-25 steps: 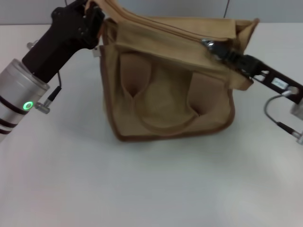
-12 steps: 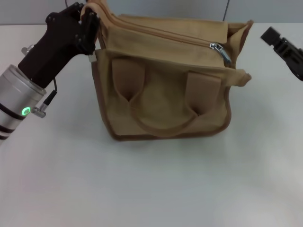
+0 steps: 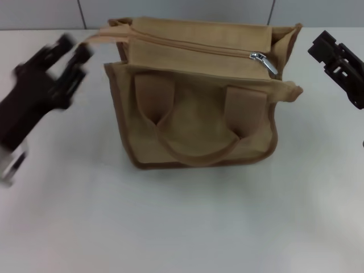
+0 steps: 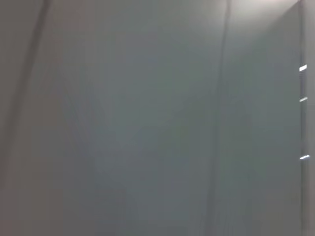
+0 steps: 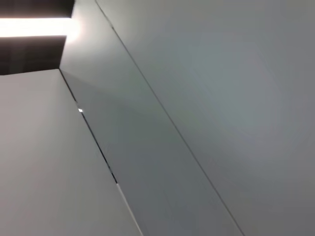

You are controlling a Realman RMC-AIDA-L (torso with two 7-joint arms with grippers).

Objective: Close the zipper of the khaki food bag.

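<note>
The khaki food bag (image 3: pixel 196 122) stands upright in the middle of the white table, with one looped handle hanging down the front. The zipper (image 3: pixel 193 46) runs along the top, and its silver slider and pull tab (image 3: pixel 264 60) lie at the right end, next to the raised right corner. My left gripper (image 3: pixel 71 48) is open, off to the left of the bag and apart from it. My right gripper (image 3: pixel 331 52) is open, to the right of the bag and clear of it. Neither wrist view shows the bag or any fingers.
The white table (image 3: pixel 182 227) spreads in front of and around the bag. A grey panelled wall (image 3: pixel 170 8) stands behind it. The wrist views show grey wall panels (image 4: pixel 147 123), seams and a bright ceiling light.
My left gripper has let go of the bag's left top corner and swung away left and down. My right gripper released the pull tab earlier and stays off to the right. The bag has settled upright.
</note>
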